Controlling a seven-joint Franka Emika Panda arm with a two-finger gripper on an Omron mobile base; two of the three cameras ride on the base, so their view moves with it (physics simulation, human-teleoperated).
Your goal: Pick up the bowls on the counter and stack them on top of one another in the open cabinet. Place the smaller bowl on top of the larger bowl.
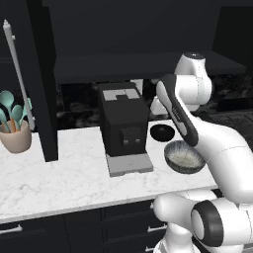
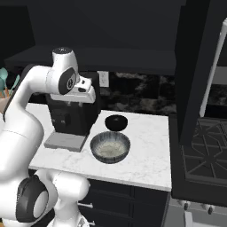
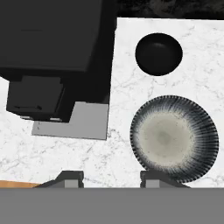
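Left base view: the gripper is hidden behind the forearm; the larger bowl (image 1: pixel 185 157) sits on the counter (image 1: pixel 59 173), the smaller bowl (image 1: pixel 162 132) just behind it.
Right base view: the hand hangs high over the coffee machine (image 2: pixel 73 113); both bowls lie below it, off to its right.
Hand view: gripper (image 3: pixel 111 176) spread wide and empty; larger bowl just past the right fingertip (image 3: pixel 154 176), smaller bowl farther ahead.
Next move, I'd judge: shift right, then descend.

Dark marble backsplash (image 2: pixel 146 91), stove (image 2: pixel 206 148) w/ black grates.
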